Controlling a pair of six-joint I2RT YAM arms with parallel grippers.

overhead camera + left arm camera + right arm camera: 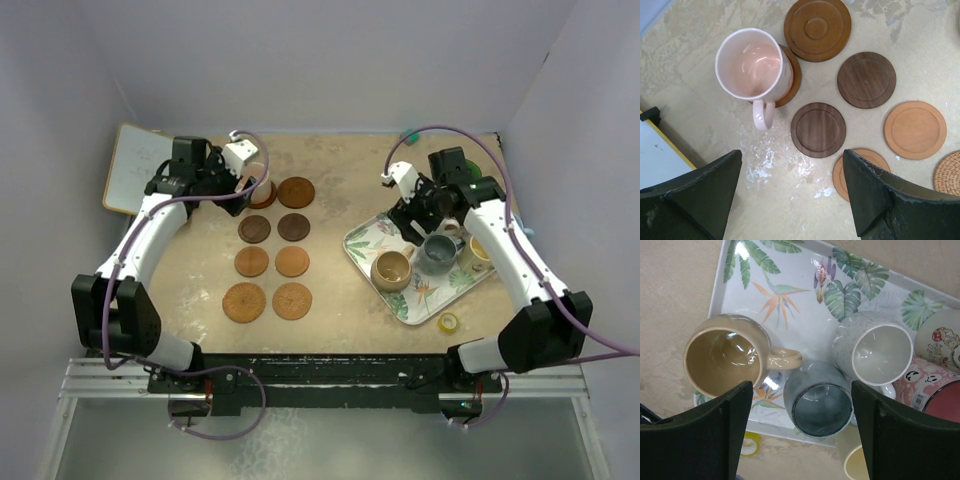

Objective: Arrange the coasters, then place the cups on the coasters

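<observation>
**One cup on its coaster, most others on the tray**

Across your sandy bench (340, 310), both arms reach into the upper half of the overhead frame. The left jaws hang spread wide over the upper-left end of the coaster layout and grip nothing. The right jaws stand just as wide over the leaf-patterned tray (366, 243), right of centre, and are also empty.

You see eight coasters (292, 261) in two columns of four, left of centre in the overhead frame. The upper rows are darker brown, the ones below are orange-tan, and the bottom pair is patterned.

The pink cup (752, 67) stands upright on the top-left coaster (794, 80), its handle toward the bottom of the left wrist frame.

Your right wrist view shows:
- the tan cup (722, 357) on the tray at left, its handle pointing right
- the slate cup (817, 402) just beside it at lower centre
- the grey speckled cup (880, 352) to the right
- a red cup (940, 400) with a smiley-face wall at the right edge
- the yellow cup (857, 465) cut off at the bottom edge

A small yellow tape roll (449, 322) lies on the bench just below the tray's lower corner.
</observation>
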